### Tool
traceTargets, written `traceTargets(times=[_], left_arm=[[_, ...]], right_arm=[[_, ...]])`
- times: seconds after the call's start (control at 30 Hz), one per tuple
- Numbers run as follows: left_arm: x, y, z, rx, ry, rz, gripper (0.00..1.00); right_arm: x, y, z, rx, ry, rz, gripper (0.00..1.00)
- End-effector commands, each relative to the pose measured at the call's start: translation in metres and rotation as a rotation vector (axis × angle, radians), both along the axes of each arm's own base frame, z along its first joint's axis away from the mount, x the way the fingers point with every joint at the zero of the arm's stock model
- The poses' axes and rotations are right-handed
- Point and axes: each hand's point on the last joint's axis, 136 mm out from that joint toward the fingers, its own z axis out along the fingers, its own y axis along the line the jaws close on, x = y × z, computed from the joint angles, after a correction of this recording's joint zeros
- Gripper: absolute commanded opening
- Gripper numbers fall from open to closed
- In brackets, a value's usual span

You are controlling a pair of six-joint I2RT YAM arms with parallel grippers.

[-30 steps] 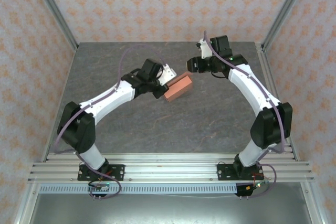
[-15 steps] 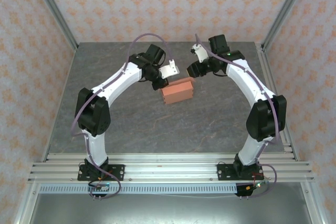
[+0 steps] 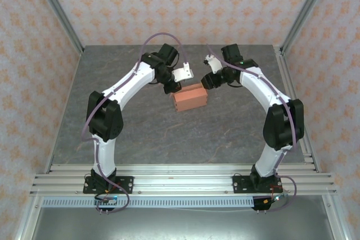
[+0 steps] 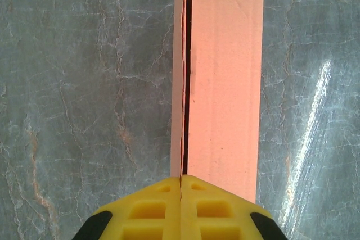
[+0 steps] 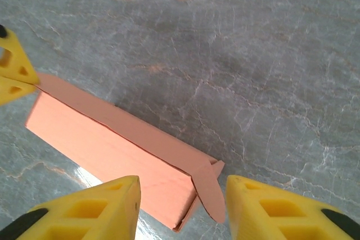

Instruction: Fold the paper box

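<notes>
Mid-way across the grey marbled tabletop, the salmon-orange thin-card paper box was pinched by its long edge in the left gripper, and the right gripper, jaws part open, could've crumpled the loose rounded end tab closing crooked.

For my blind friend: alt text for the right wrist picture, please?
The paper box, pinched at its far corner by the left gripper, points a rounded tab between the open right gripper's yellow fingers, above a grey table.
</notes>
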Motion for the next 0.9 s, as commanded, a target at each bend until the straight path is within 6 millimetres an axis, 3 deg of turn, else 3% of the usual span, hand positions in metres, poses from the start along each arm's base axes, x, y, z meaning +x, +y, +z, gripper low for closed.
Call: traceTargets(times=[0.0, 0.17, 0.4, 0.6, 0.87], left_arm=[[-0.007, 0.009, -0.009, 0.041, 0.052, -0.006, 0.00], [-0.003, 0.009, -0.011, 0.045, 0.050, 0.005, 0.00], [0.006, 0.008, -0.011, 0.036, 0.028, 0.052, 0.00], [0.008, 0.007, -0.012, 0.025, 0.016, 0.068, 0.00], [0.009, 0.008, -0.017, 0.039, 0.022, 0.065, 0.00]], right_arm=[[0.010, -0.004, -0.013, -0.022, -0.009, -0.031, 0.45], [0.013, 0.000, -0.010, 0.011, -0.015, -0.041, 0.41], [0.014, -0.002, -0.013, 0.009, 0.004, -0.086, 0.24], [0.012, -0.009, -0.016, -0.012, -0.015, -0.140, 0.32], [0.014, -0.005, -0.017, 0.000, -0.015, -0.152, 0.31]])
